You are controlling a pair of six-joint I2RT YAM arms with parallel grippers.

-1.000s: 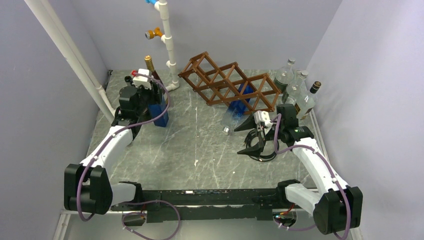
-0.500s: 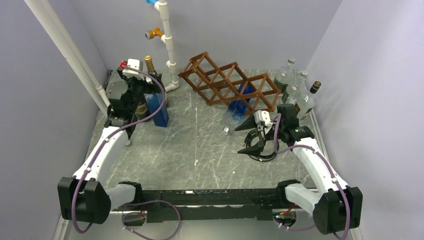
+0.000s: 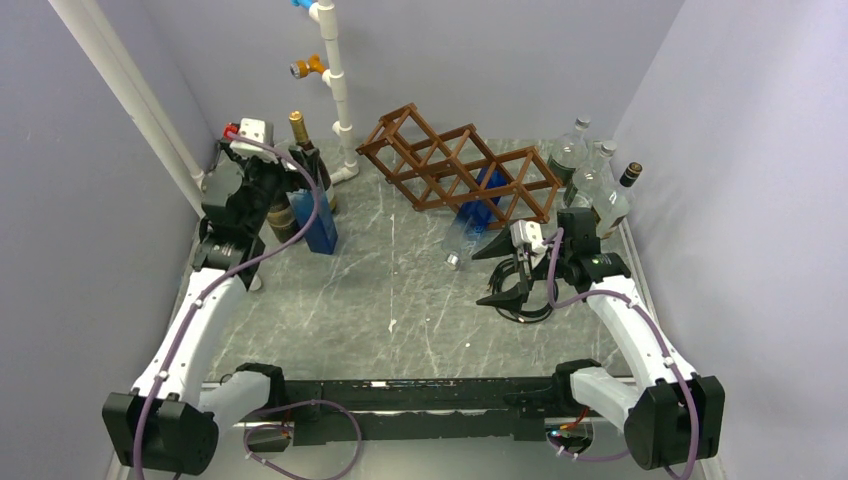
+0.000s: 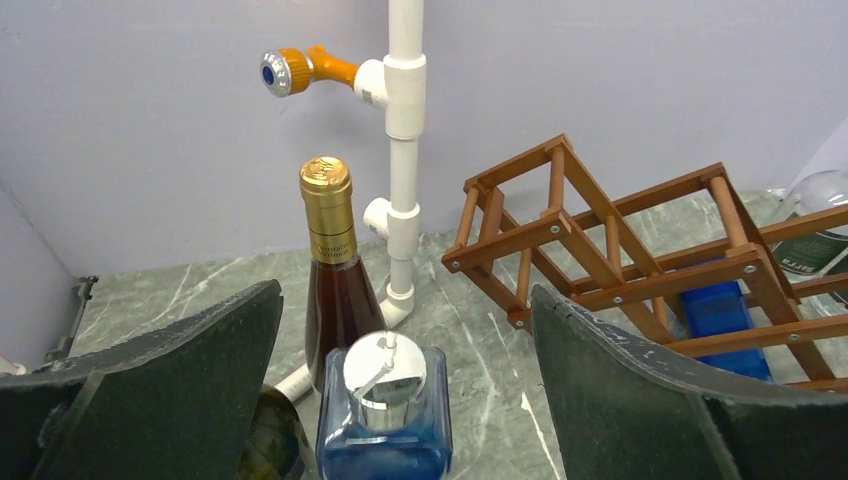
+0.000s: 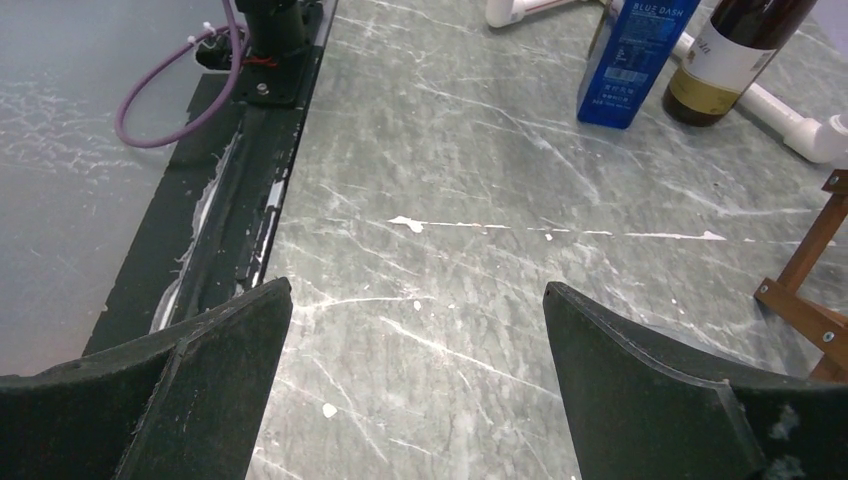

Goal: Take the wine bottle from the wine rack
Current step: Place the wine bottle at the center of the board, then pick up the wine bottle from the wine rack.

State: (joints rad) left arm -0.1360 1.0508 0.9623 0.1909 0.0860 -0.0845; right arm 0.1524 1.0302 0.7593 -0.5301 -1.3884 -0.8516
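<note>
The right arm reaches from its base at the near right corner, elbow by the right wall, wrist bent so the right gripper (image 5: 417, 288) looks leftward across the marbled grey-green table (image 3: 400, 300). Its jaws stand wide apart and hold nothing, with only bare tabletop between them. The middle of the table, from the black rail (image 3: 420, 393) at the near edge up to the rack, is open.

Just beyond this gripper a clear-necked bottle (image 3: 458, 243) lies with its neck pointing nearward out of a lower cell of the wine rack (image 3: 455, 165). Its blue body (image 3: 483, 198) sits in the rack. The rack runs slantwise across the far middle, and a cluster of clear glass bottles (image 3: 590, 175) fills the gap between its right end and the right wall.

The left arm stretches long up the left side, close to a slanted white pipe (image 3: 130, 110). The left gripper (image 4: 405, 290) is spread fully and grips nothing. A blue square bottle (image 4: 385, 415) with a silver stopper stands upright between the fingers, clear of both. A dark bottle (image 4: 272, 445) stands beside it and a gold-foiled wine bottle (image 4: 335, 280) behind, both upright on the table, off the rack. A white PVC stand (image 4: 405, 150) rises between the wine bottle and the rack's left end.
</note>
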